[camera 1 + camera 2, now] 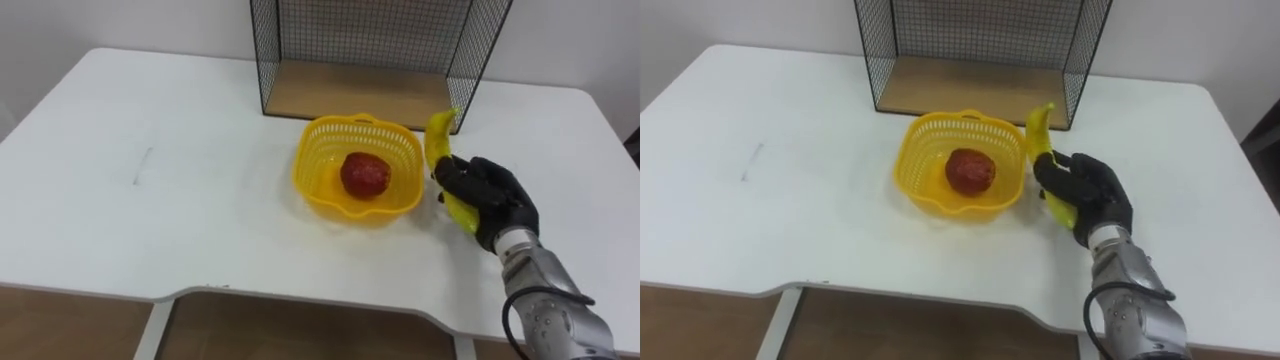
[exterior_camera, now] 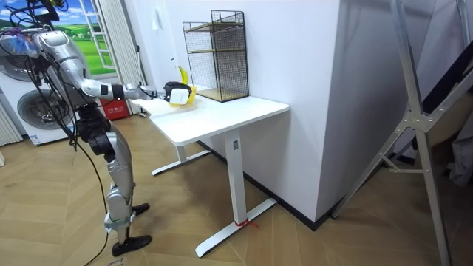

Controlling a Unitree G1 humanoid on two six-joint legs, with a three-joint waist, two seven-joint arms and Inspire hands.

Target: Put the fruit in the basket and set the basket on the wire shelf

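So: 1 yellow basket (image 1: 300, 170) on the white table (image 1: 150, 170), w/ 1 round red fruit (image 1: 365, 174) inside. 1 banana (image 1: 438, 140) just right of basket, near upright, yellow. Right hand (image 1: 490, 200), arm in from lower right, fingers curled round banana's lower half. 1 wire shelf (image 1: 370, 40) just behind basket.

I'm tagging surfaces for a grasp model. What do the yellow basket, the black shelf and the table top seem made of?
Basket: likely moulded plastic, glossy yellow, judging by its even lattice walls. Shelf: thin black wire mesh, probably painted metal, over a matt wood-look board. Table: smooth white top, matt, possibly laminate; the look leaves it open.
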